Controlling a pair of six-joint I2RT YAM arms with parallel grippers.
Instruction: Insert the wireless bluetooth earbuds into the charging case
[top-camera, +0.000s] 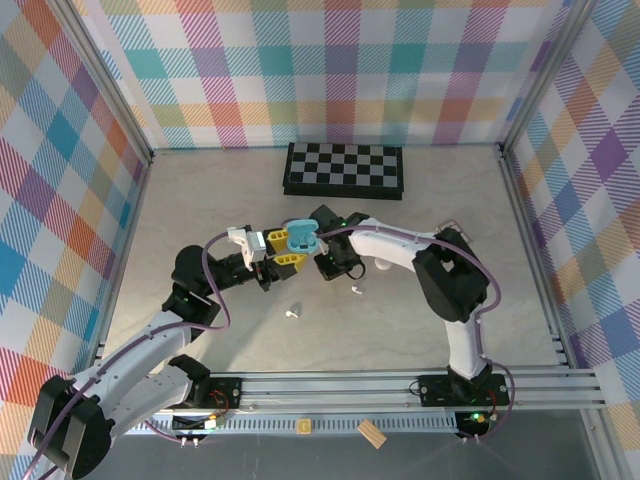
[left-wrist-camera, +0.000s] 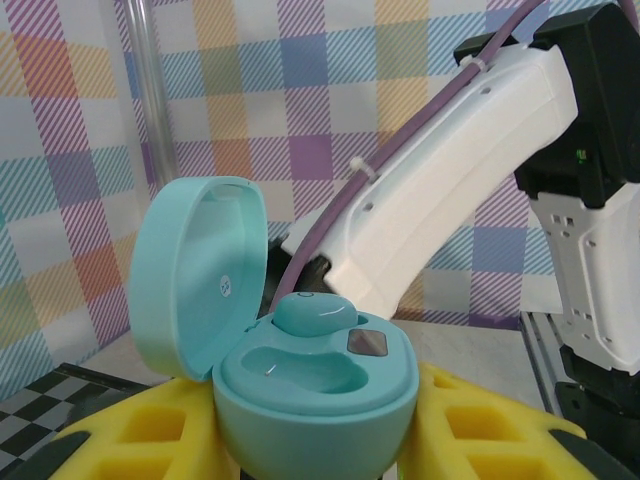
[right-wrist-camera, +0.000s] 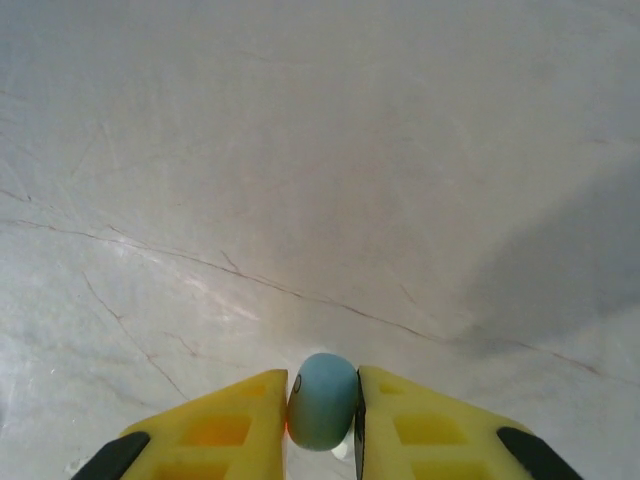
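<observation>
Charging case (left-wrist-camera: 300, 395) sits closest to the left wrist lens, low centre. It is clamped at its base between the yellow fingers (left-wrist-camera: 130, 435) of the left gripper (left-wrist-camera: 315, 445), whose jaws are closed onto the shell. The case opening faces up. Its lid (left-wrist-camera: 195, 270) is swung back and stands near upright, on the left in that view. The far well holds the seated light blue earbud (left-wrist-camera: 312, 313), rounded head up; the near well (left-wrist-camera: 300, 365) is bare.

Right gripper (right-wrist-camera: 322, 388) is closed on the pinched light blue earbud (right-wrist-camera: 322, 405), with both yellow pads against it and the rounded end poking out past the fingertips toward the table. The stem is hidden between the fingers, so its long axis cannot be told.

Seen from above, the two grippers only look close at mid-table, with the case high above the right gripper's tip.

Room for moving:
- Table (top-camera: 420, 330) has open surface on the right and on the near side.
- Plaid walls (top-camera: 60, 150) close off three sides.
- Checkerboard (top-camera: 345, 168) lies at the far edge, well apart from the grippers.
- Wooden block (top-camera: 371, 433) rests on the near rail.
- White earbud (top-camera: 293, 313) lies loose on the near side of the left gripper.
- Second white earbud (top-camera: 357, 290) lies near the right gripper.
- Both white earbuds are too small to read which way they point.
</observation>
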